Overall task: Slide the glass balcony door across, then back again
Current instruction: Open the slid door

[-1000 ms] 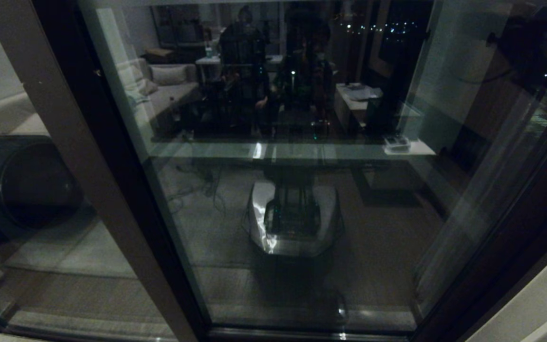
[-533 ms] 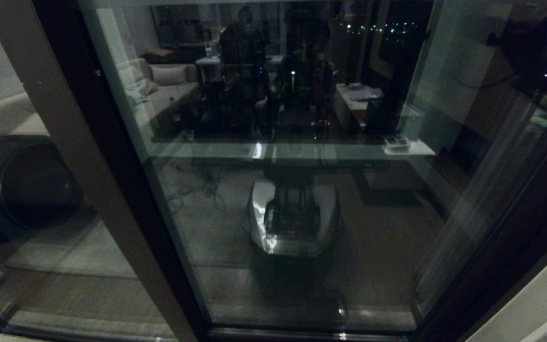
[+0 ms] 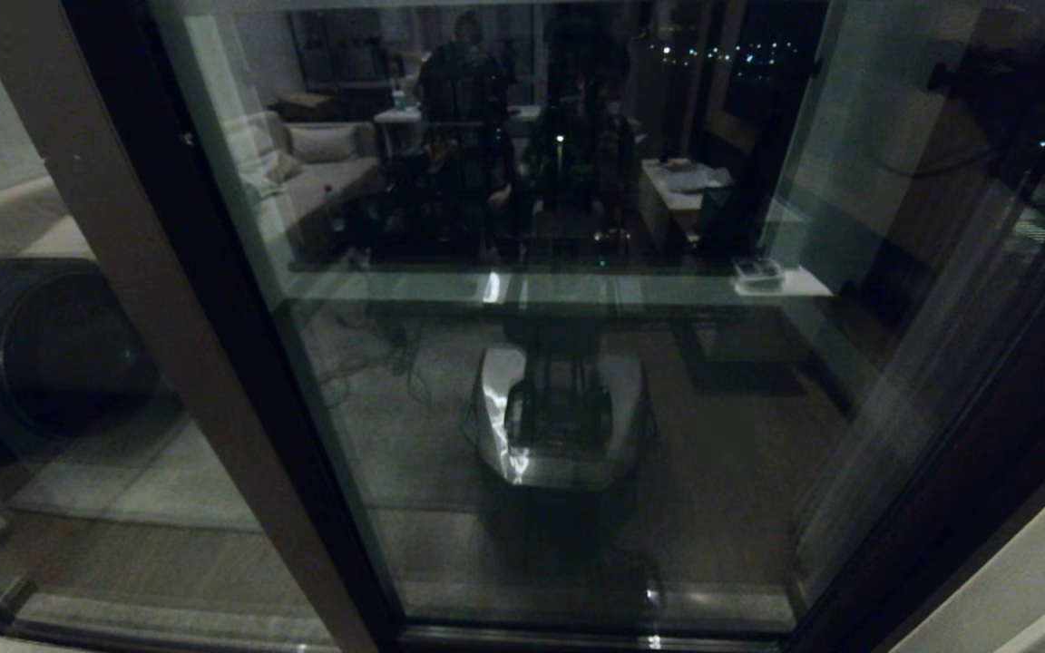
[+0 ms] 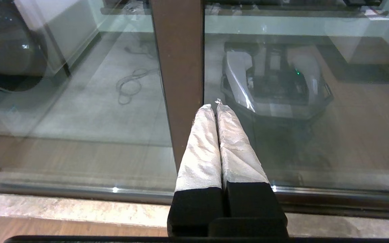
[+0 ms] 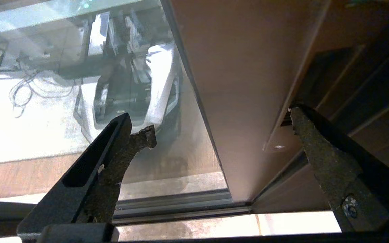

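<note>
Head view: the glass balcony door (image 3: 577, 381) fills the frame, its pane reflecting the room and the robot's own base; neither arm shows here.
Door position: its brown stile (image 5: 241, 101) on the robot's right stands close against the dark outer frame (image 5: 366, 84), so the door looks shut or nearly so.
Right hand (image 5: 221, 125): fingers spread wide, straddling the stile's edge; one finger lies over the glass, the other reaches the narrow recess at the stile's far edge. It grips nothing.
Left hand (image 4: 216, 108): padded fingers pressed together, empty, tips near the brown vertical post (image 4: 177, 67) between two panes; whether they touch it I cannot tell.
Step in hand: by my reading, seating the right hand on the stile, either to begin a slide or at the close of one.
Next move calls for: a firm hold at the recess, then a steady sideways pull along the bottom track (image 5: 181, 206).
Count: one sliding door, two hands, one post, one track.
</note>
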Tool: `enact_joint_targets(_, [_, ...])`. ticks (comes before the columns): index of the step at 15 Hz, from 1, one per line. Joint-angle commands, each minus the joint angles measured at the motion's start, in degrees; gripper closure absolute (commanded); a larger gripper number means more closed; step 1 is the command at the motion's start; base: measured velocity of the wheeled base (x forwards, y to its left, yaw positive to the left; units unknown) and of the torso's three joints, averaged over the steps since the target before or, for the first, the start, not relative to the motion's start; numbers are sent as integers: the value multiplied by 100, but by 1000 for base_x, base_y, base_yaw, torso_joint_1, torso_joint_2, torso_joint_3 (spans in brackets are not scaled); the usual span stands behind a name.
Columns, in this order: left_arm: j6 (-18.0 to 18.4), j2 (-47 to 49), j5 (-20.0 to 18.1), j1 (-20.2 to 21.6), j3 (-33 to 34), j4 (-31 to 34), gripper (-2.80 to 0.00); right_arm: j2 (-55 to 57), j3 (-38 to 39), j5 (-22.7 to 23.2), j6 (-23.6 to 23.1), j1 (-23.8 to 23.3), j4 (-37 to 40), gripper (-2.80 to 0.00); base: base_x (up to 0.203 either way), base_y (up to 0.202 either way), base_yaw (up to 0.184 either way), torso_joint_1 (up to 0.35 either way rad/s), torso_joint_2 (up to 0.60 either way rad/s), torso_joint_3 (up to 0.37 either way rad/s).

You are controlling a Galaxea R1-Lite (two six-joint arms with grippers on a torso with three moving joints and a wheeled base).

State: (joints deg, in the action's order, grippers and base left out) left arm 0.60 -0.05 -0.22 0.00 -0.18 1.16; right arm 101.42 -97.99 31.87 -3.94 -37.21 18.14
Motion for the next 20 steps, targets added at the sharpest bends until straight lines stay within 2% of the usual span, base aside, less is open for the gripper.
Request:
enact_joint_targets(1, [2, -4, 4, 0, 1, 7, 0, 36, 8, 13, 83, 62, -21, -280, 0, 0, 0, 0, 0, 0])
enact_joint_targets(10, [2, -4, -4, 0, 1, -2, 0, -70, 166, 511, 385, 191, -144, -280, 0, 0, 0, 0, 0, 0])
enact_joint_targets(20, [2, -4, -1, 0, 1, 2, 0, -229, 420, 575, 368, 347, -154, -280, 0, 0, 0, 0, 0, 0])
